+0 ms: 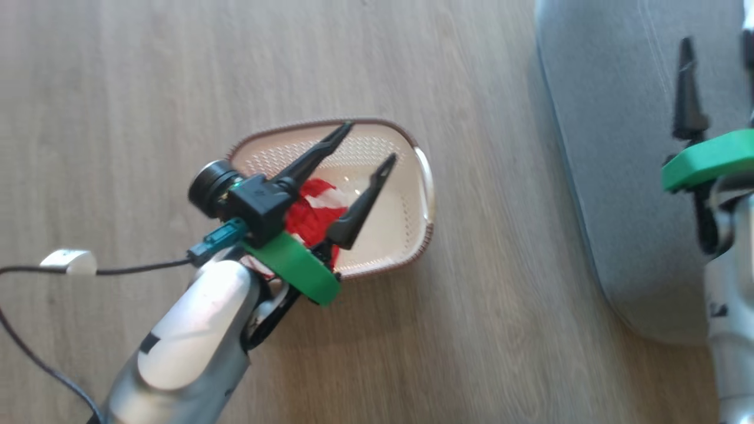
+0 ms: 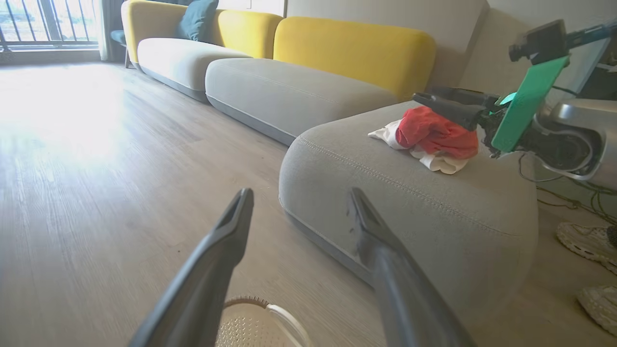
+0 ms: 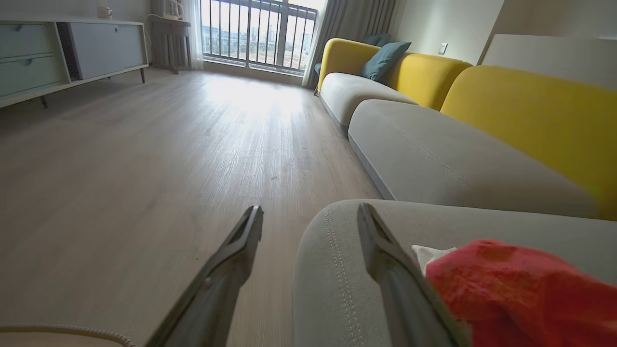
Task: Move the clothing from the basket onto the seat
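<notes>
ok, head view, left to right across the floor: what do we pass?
White tab on a black cable → basket with a red garment inside → seat.

Pale wood plank floor (image 3: pixel 144 144) all round me, with glare on it near the window (image 3: pixel 260 33) (barred railing outside, strong daylight). Grey curtain (image 3: pixel 347 24) beside it. Long sofa (image 3: pixel 530 111): grey seats, yellow backs, one teal cushion (image 3: pixel 384 59). Low grey sideboard (image 3: pixel 72 48) on thin legs opposite. Cream wall (image 3: pixel 448 19) behind.
</notes>
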